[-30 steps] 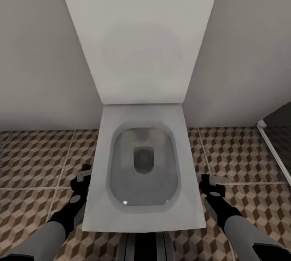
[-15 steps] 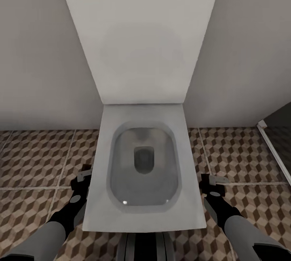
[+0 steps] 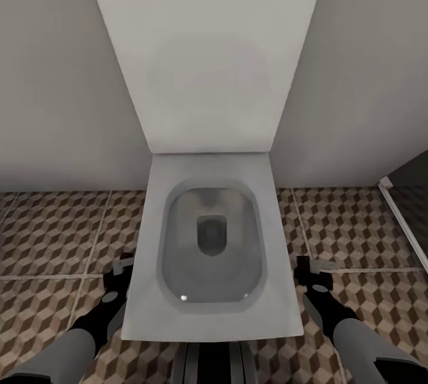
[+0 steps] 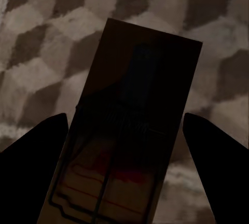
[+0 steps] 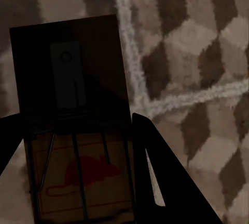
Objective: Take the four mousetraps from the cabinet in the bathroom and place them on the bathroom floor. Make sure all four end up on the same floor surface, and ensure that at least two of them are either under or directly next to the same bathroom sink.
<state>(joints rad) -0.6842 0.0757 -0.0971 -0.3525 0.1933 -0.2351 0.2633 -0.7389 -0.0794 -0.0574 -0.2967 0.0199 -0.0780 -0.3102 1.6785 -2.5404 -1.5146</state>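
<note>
The robot stands facing a toilet [image 3: 211, 241], an arm at each side above the bathroom floor [image 3: 53, 235]. The left pincer [image 4: 124, 130] is pinching a mousetrap [image 4: 132, 130], and the right pincer [image 5: 78, 146] another mousetrap [image 5: 72, 109]. Each board's long axis runs straight out from its fingers. This looks like the carrying step; next comes finding a sink and lowering them beside it.

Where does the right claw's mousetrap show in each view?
Head view: mousetrap low on the right, at the right claw, right of the toilet.
Right wrist view: mousetrap close up, with its red mouse mark near the camera.
Shared landmark: cube-pattern floor under it.
</note>
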